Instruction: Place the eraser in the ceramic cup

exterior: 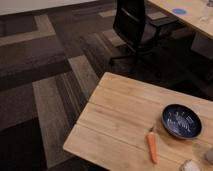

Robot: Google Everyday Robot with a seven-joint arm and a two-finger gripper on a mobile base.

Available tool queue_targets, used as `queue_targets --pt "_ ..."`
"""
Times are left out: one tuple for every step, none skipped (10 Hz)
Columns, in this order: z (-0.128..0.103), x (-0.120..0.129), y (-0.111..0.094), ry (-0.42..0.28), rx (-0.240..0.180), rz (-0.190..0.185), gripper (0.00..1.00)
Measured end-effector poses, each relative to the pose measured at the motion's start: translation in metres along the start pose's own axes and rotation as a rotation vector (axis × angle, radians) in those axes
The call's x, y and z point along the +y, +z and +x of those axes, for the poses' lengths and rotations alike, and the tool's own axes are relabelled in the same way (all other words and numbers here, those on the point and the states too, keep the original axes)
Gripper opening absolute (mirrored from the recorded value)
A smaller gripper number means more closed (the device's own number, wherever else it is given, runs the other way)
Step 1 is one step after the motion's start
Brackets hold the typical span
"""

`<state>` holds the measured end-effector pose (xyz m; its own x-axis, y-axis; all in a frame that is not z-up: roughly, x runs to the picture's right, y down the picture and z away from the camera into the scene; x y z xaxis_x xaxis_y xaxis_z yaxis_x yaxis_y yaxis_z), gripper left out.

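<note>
The gripper is not in view. No eraser shows in the camera view; it is hidden or out of frame. I see no ceramic cup that I can make out for certain. Two pale things are cut off at the bottom right corner of the wooden table (120, 120): a whitish lump (190, 165) and a greyish rounded object (209, 155). I cannot tell what they are.
A dark blue bowl (181, 120) sits on the table's right part. An orange carrot (152, 145) lies just left of and below it. A black office chair (136, 27) stands beyond the table on patterned carpet. Another desk (192, 15) is at the top right.
</note>
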<state>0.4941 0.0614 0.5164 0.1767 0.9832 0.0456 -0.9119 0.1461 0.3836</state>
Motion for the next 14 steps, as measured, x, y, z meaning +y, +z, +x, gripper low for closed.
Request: queue_targets --pt "0.009 -0.002 -0.006 0.011 -0.018 -0.004 0.00" --pt "0.023 -0.006 -0.013 0.025 -0.043 -0.006 0.00" --pt "0.039 -0.015 -0.018 0.050 -0.071 -0.008 0.00" --pt "0.047 -0.018 -0.018 0.064 -0.082 -0.013 0.00" --pt "0.057 -0.019 -0.015 0.078 -0.094 -0.024 0.00" --pt "0.065 -0.016 -0.009 0.096 -0.105 -0.044 0.00" --pt "0.075 -0.007 0.002 0.116 -0.112 -0.072 0.00" --pt "0.079 -0.004 0.005 0.123 -0.112 -0.081 0.00" --pt "0.088 0.001 0.016 0.117 -0.111 -0.097 0.00" --pt "0.095 0.000 0.022 0.107 -0.107 -0.099 0.00" --pt "0.101 -0.002 0.025 0.092 -0.105 -0.097 0.00" --pt "0.101 -0.004 0.025 0.086 -0.106 -0.095 0.00" --pt "0.101 -0.003 0.025 0.085 -0.107 -0.096 0.10" --pt "0.101 -0.003 0.025 0.085 -0.107 -0.096 0.21"
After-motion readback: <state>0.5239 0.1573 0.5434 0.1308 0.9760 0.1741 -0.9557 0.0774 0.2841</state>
